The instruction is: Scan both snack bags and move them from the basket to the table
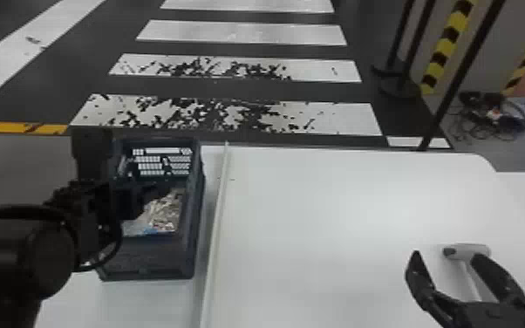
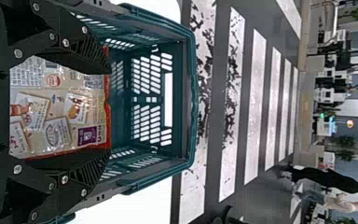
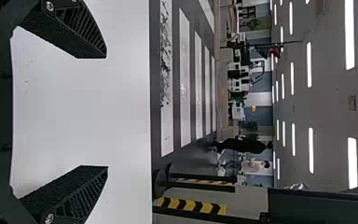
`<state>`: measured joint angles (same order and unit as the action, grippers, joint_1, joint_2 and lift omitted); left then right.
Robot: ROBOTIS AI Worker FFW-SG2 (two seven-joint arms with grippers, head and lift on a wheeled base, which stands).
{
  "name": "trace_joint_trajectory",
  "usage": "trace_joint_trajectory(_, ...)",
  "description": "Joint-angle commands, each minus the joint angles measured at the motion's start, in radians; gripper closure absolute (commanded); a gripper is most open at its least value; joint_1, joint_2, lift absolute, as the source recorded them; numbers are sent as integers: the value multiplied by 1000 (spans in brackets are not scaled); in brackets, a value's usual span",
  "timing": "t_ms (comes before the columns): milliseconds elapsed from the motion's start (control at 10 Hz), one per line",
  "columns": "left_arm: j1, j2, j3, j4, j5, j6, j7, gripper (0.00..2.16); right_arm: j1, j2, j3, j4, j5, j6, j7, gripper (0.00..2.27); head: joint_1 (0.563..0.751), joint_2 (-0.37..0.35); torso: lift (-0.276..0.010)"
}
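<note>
My left gripper (image 1: 155, 194) is over the basket (image 1: 152, 257) at the left of the head view, beside a snack bag (image 1: 168, 211) lying inside. In the left wrist view the left gripper (image 2: 109, 112) stands open, its fingers on either side of the bag (image 2: 77, 109), which has a red edge; beyond it is the basket's slatted wall (image 2: 161, 98). The right gripper (image 1: 444, 257) is open at the lower right of the head view, above the table near the scanner (image 1: 468, 253). Nothing is between the right gripper's (image 3: 107, 112) fingers in the right wrist view.
The white table (image 1: 318, 209) has a raised pale strip (image 1: 218, 218) running along it just right of the basket. Past the table's far edge are a striped floor, black posts (image 1: 462, 70) and a heap of cables (image 1: 492, 115).
</note>
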<state>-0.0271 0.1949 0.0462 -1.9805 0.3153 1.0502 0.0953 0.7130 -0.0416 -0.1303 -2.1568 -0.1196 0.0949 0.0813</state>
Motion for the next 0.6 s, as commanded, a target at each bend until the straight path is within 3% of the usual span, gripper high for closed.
trace_joint_trajectory(0,-33,-9,0,26,-4,63,7,458,3,0,0,0,0,0,0,80,695,-10,-98)
trace_joint_trajectory(500,-154,-12,-12,149,-5,179,41,458,22,-4,-2,2,-3,-19,0,80,695,-3,-98)
